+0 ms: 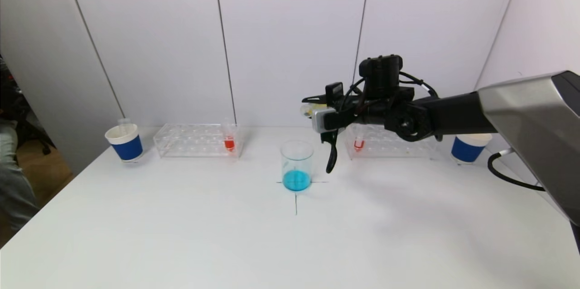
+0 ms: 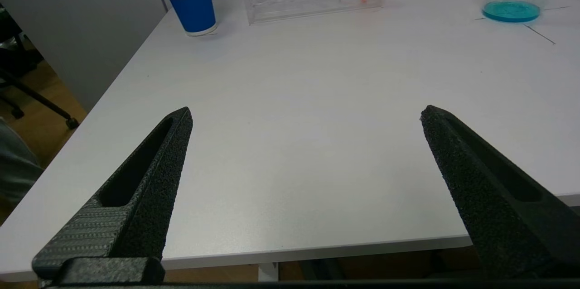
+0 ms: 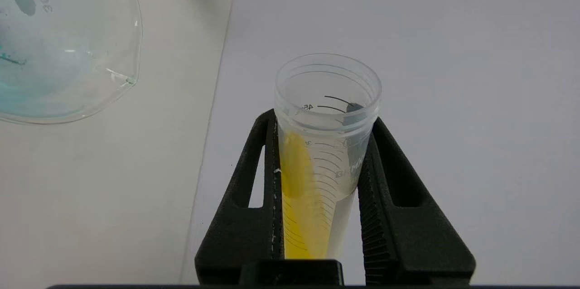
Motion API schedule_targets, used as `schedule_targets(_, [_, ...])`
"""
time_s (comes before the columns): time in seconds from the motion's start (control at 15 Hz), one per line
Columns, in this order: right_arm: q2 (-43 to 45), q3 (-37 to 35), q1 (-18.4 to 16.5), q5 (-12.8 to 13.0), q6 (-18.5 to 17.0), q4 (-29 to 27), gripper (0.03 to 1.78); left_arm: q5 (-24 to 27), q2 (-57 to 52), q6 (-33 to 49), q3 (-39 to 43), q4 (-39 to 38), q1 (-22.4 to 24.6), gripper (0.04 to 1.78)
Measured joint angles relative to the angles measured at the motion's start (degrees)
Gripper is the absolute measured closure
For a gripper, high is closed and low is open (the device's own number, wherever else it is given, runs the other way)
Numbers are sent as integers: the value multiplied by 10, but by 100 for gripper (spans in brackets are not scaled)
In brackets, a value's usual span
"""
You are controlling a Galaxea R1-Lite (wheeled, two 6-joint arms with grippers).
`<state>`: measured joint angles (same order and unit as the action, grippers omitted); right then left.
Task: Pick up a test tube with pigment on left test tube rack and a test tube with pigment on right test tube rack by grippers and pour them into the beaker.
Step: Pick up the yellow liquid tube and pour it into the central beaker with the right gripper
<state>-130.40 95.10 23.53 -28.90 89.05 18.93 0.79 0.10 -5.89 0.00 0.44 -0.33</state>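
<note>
One tube (image 3: 317, 166) of yellow pigment sits clamped in your right hand (image 3: 319, 216), tipped nearly level above and just right of the beaker (image 1: 297, 164). Bring its open mouth over the beaker rim before you roll the wrist further, then tilt slowly so the yellow runs down into the blue without splashing the counter (image 1: 181, 234). Your left hand (image 2: 303, 153) hovers well above the counter's near edge, fingers wide apart, holding nothing. One red tube (image 1: 229, 142) waits in the left rack (image 1: 190, 140), another (image 1: 359, 143) in the right rack (image 1: 394, 148) behind your arm.
</note>
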Motion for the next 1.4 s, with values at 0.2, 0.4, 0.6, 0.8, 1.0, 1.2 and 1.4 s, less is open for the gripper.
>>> schedule_targets(0.2, [2, -5, 0, 5, 14, 2, 128, 0, 0, 0, 0, 0, 0, 6])
schedule_targets(0.4, [3, -6, 2, 8, 19, 3, 128, 0, 0, 0, 0, 0, 0, 6])
schedule_targets(0.6, [4, -10, 2, 6, 19, 9, 128, 0, 0, 0, 0, 0, 0, 6])
schedule_targets(0.8, [4, -18, 4, 5, 19, 18, 128, 0, 0, 0, 0, 0, 0, 6])
schedule_targets(1.0, [4, -22, 6, 4, 19, 21, 128, 0, 0, 0, 0, 0, 0, 6])
schedule_targets(1.2, [4, -24, 6, 3, 19, 22, 128, 0, 0, 0, 0, 0, 0, 6])
schedule_targets(1.4, [4, -28, 6, 3, 19, 23, 128, 0, 0, 0, 0, 0, 0, 6])
